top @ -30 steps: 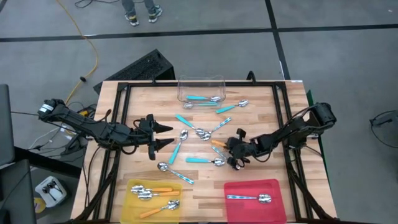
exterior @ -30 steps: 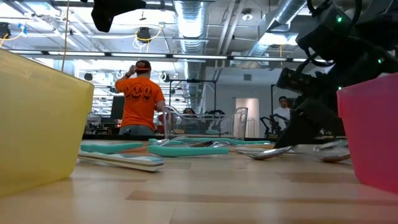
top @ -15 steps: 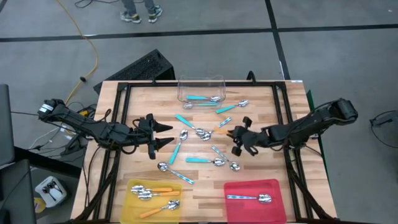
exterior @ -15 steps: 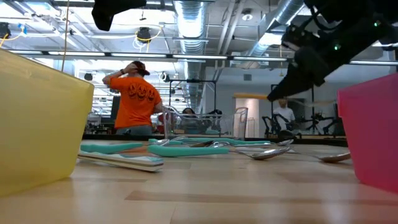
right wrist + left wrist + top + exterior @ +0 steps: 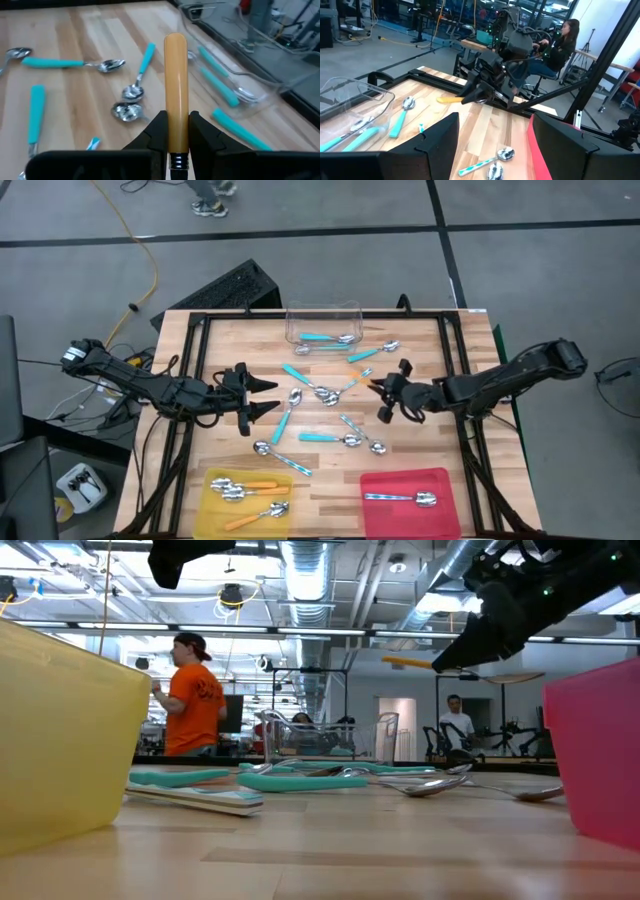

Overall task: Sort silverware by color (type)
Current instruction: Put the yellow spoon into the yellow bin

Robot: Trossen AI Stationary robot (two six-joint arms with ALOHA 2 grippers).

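Fingers of the right gripper [image 5: 175, 137] are clamped on an orange-handled spoon [image 5: 175, 90], pinching it near the neck so the handle juts forward past the tips. In the high view we place this gripper [image 5: 385, 395] over the right half of the tabletop [image 5: 420, 340], and the low view shows it lifted clear of the wood with the orange handle level. We judge the grip near the bowl end is meant to leave the handle free for laying down in the yellow tray [image 5: 212, 482], where other orange spoons [image 5: 262, 487] already lie. That tray sits at the near-left corner, well apart from the gripper, so a long carry across the scattered pieces seems likely.

Left gripper [image 5: 262, 397] hangs over the left-centre of the tabletop, fingers spread wide, holding nothing; we take it as waiting.

Silverware notes: teal-handled spoons [image 5: 320, 437] lie loose mid-table at mixed angles, some touching or crossing. More teal ones rest in the clear tub [image 5: 322, 313] at the far edge. One spoon [image 5: 400, 498] with a teal-and-white patterned handle sits alone in the red tray [image 5: 372, 515]. Bowls are bright, mirror-like metal; handles matte plastic. The held handle is smooth, rounded, a warm yellow-orange.

A person in an orange shirt [image 5: 195, 700] stands in the room beyond.
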